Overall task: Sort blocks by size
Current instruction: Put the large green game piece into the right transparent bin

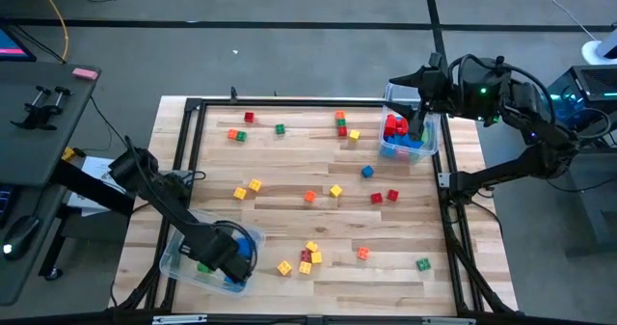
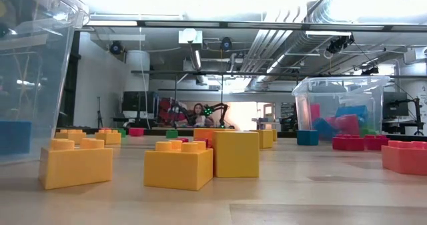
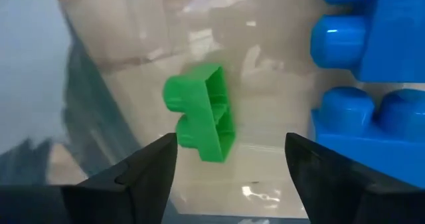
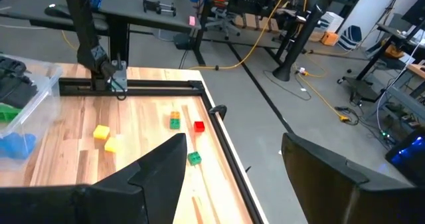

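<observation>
At the table's [image 1: 318, 284] near left corner, the left gripper [image 1: 234, 260] is seen lowered into a clear bin [image 1: 176, 259], its fingers spread with nothing between them; just ahead of them a green block [image 3: 202, 114] is shown tipped on its side on the bin floor beside larger blue blocks [image 3: 372, 84]. Loose blocks [image 1: 307, 256] in yellow, red, orange and green are left scattered across the wooden top, from a cluster near the front edge through the middle to the far edge. At the far right corner, a second clear bin [image 1: 429, 144] is seen holding red and blue blocks, with the right gripper [image 1: 416, 122] hung over it, fingers parted and empty. The blocks are judged light, rigid and smooth, apt to slip or tip; each is best pinched across two flat opposite side walls, below the studs
</observation>
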`<act>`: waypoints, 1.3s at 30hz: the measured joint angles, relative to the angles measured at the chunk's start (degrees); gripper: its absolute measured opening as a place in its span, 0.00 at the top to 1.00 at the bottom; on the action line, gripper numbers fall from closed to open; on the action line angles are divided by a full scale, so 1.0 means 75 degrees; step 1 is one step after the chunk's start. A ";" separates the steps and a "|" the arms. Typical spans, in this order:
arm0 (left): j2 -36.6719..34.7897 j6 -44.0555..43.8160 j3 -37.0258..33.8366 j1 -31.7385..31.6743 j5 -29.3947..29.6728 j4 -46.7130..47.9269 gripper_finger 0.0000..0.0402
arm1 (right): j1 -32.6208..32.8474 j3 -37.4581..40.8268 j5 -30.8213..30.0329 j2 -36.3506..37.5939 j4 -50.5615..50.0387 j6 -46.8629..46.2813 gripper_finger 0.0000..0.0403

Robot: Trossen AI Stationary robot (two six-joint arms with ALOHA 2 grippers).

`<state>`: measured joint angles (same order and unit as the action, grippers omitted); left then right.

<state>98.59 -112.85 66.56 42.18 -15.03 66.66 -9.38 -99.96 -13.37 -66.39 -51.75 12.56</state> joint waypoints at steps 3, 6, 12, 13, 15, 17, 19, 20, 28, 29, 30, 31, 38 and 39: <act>-0.0166 -0.0207 -0.0378 0.0077 -0.0014 -0.0078 0.37 | 0.0002 0.0000 0.0001 -0.0001 0.0000 -0.0002 0.39; -0.0335 -0.0341 -0.0708 0.0107 -0.0123 -0.0242 0.39 | 0.0002 0.0000 0.0001 0.0000 0.0003 -0.0003 0.39; -0.0391 -0.0390 -0.1301 0.0101 -0.0142 -0.1356 0.40 | 0.0002 0.0000 0.0001 0.0000 0.0003 -0.0006 0.39; -0.0391 -0.0471 -0.1412 0.0101 -0.0160 -0.1561 0.40 | 0.0002 0.0000 0.0001 0.0000 0.0003 -0.0006 0.39; -0.0392 -0.0606 -0.1580 0.0101 -0.0190 -0.1883 0.42 | 0.0000 0.0000 0.0000 -0.0003 0.0006 -0.0006 0.39; -0.0396 -0.0692 -0.1703 0.0104 -0.0233 -0.2047 0.44 | 0.0002 0.0000 0.0000 0.0000 0.0006 -0.0009 0.39; -0.0396 -0.0671 -0.1762 0.0101 -0.0290 -0.2087 0.49 | 0.0000 0.0000 -0.0028 -0.0003 0.0006 -0.0063 0.39; -0.0396 -0.0613 -0.1763 0.0101 -0.0318 -0.2064 0.52 | 0.0002 0.0000 -0.0049 -0.0003 0.0006 -0.0096 0.39; -0.0435 -0.0039 -0.1754 0.0101 -0.0359 -0.2041 0.90 | 0.0002 0.0000 -0.0198 -0.0003 0.0009 -0.0149 0.39; -0.0485 0.0035 -0.1758 0.0101 -0.0353 -0.2042 0.93 | 0.0001 0.0000 -0.0198 -0.0003 0.0009 -0.0149 0.39; -0.0560 0.0098 -0.1763 0.0098 -0.0308 -0.2062 0.94 | 0.0002 0.0000 -0.0198 -0.0003 0.0009 -0.0149 0.39; -0.0679 0.0160 -0.1776 0.0101 -0.0192 -0.2084 0.94 | 0.0001 0.0000 -0.0198 -0.0003 0.0009 -0.0152 0.39; -0.2572 0.0472 -0.1778 0.0078 0.0605 -0.1796 0.92 | 0.0000 0.0000 -0.0199 -0.0003 0.0010 -0.0149 0.39; -0.2959 0.0554 -0.1774 0.0066 0.0808 -0.1813 0.92 | 0.0002 0.0000 -0.0198 -0.0003 0.0011 -0.0149 0.39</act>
<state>76.39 -108.69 53.26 42.68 -8.97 53.07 -9.37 -99.96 -14.85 -66.41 -51.66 11.44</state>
